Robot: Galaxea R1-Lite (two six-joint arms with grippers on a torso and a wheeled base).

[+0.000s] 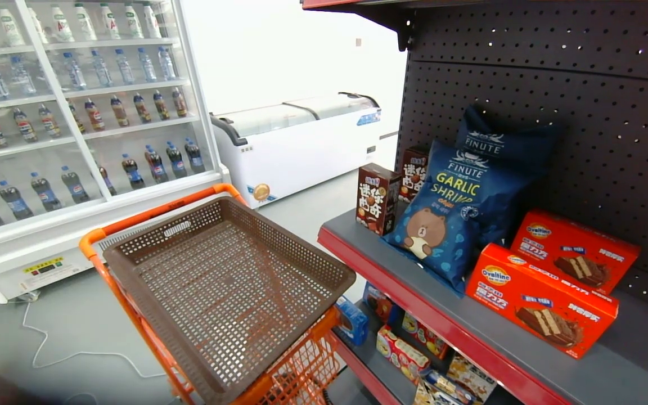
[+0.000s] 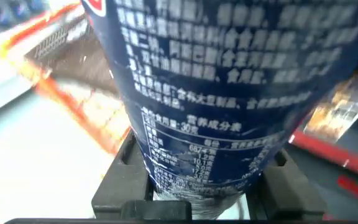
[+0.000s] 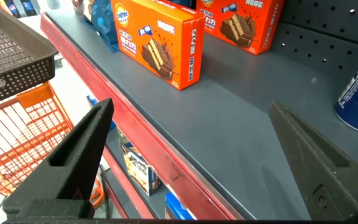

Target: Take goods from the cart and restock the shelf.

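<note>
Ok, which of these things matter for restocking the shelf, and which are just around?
Job: blue bag in left gripper; cart basket; shelf; open right gripper.
Just around: drinks fridge; chest freezer; floor cable.

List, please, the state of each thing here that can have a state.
Basket: empty, on the cart.
Left gripper: shut on a blue bag.
Right gripper: open, above the shelf.
Orange boxes: closed, standing on the shelf.
Shelf bags: leaning back, one behind the other.
Brown boxes: upright.
</note>
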